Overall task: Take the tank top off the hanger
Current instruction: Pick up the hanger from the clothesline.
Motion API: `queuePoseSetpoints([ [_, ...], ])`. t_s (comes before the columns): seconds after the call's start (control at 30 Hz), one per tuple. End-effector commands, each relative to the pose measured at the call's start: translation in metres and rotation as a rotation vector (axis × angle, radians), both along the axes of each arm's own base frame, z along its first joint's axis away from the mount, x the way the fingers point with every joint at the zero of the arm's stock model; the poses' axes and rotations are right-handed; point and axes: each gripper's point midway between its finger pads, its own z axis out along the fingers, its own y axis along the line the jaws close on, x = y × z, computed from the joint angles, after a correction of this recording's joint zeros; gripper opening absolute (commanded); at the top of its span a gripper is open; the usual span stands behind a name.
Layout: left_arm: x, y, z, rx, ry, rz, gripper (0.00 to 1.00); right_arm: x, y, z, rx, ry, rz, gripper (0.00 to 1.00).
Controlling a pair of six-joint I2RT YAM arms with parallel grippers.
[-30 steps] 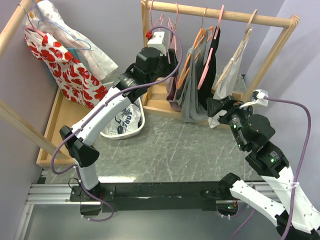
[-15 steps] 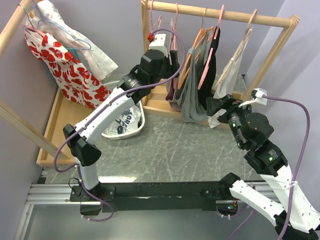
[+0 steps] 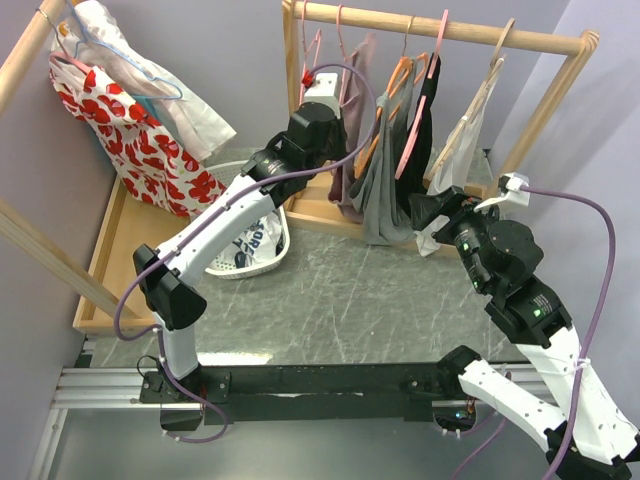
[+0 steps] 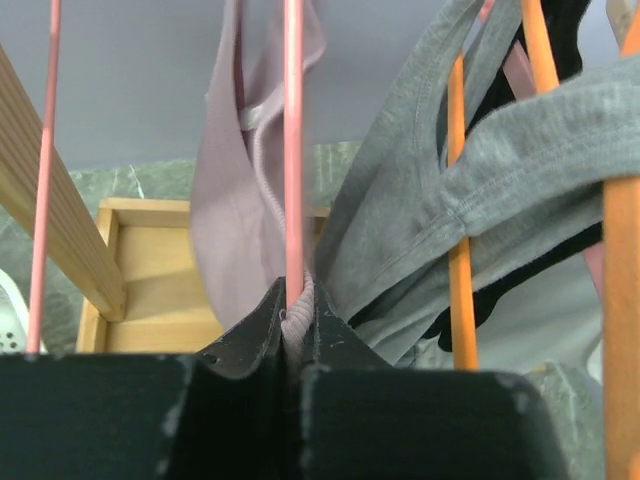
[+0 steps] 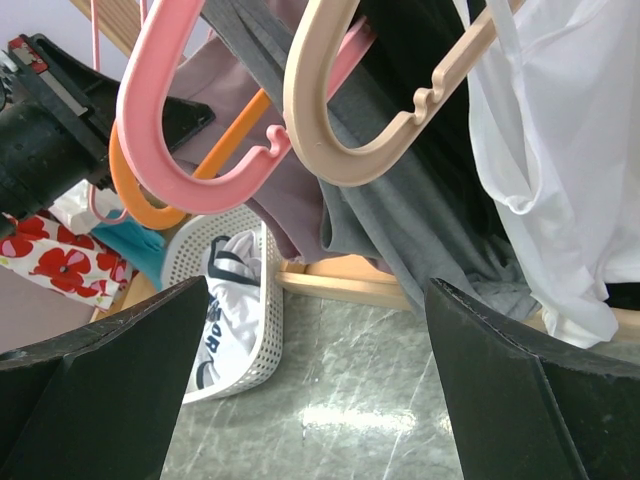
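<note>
The tank top (image 4: 240, 190) is a mauve ribbed garment hanging on a thin pink wire hanger (image 4: 293, 120) at the left end of the wooden rack (image 3: 440, 27). My left gripper (image 4: 293, 325) is shut on a strap of the tank top, pinching it against the hanger's wire. From above, the left gripper (image 3: 338, 152) reaches into the rack beside the tank top (image 3: 355, 120). My right gripper (image 5: 320, 400) is open and holds nothing, in front of the hanging clothes. In the top view the right gripper (image 3: 425, 212) is in front of the rack's right half.
A grey top (image 3: 385, 190) on an orange hanger, a black garment (image 3: 420, 120) on a pink hanger and a white one (image 3: 465, 135) on a beige hanger fill the rack. A white basket (image 3: 268, 262) with a shirt stands left. A red floral dress (image 3: 130, 140) hangs on the left rack.
My left gripper has pushed a little further into the rack and shut on the tank top's strap at the hanger wire. The right arm has barely moved.
</note>
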Motion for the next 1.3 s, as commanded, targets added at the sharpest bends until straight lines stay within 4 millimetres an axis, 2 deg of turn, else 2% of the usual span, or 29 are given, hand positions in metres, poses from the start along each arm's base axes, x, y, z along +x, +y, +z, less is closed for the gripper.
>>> queuePoseSetpoints([
  [0.0,-0.001,0.004,0.014,-0.018,-0.040,0.023,0.02,0.001,0.001,0.010,0.020,-0.030,0.009,0.96],
  [0.07,-0.001,0.005,0.015,-0.013,-0.046,0.023,0.01,0.002,0.002,0.009,0.021,-0.028,0.016,0.96],
  [0.23,-0.002,0.010,0.033,0.007,-0.074,0.023,0.01,0.004,0.002,0.007,0.023,-0.022,0.014,0.96],
  [0.43,-0.012,0.036,0.060,0.027,-0.120,0.072,0.01,0.003,-0.001,0.005,0.026,-0.020,0.010,0.96],
  [0.47,-0.014,0.037,0.059,0.029,-0.122,0.072,0.01,0.003,-0.001,0.005,0.027,-0.021,0.010,0.96],
  [0.5,-0.018,0.041,0.070,0.019,-0.146,0.069,0.01,0.004,0.000,0.004,0.029,-0.019,0.014,0.96],
  [0.6,-0.025,0.047,0.082,0.019,-0.164,0.063,0.01,0.004,0.002,0.004,0.035,-0.016,0.026,0.96],
  [0.93,-0.039,0.059,0.103,0.001,-0.213,0.047,0.01,0.002,0.004,0.008,0.071,-0.025,0.037,0.96],
  [1.13,-0.064,0.074,0.113,-0.009,-0.269,-0.007,0.01,-0.001,0.003,0.005,0.089,-0.025,0.038,0.96],
  [1.27,-0.086,0.098,0.114,-0.017,-0.266,0.009,0.01,-0.002,0.005,0.005,0.103,-0.020,0.049,0.96],
])
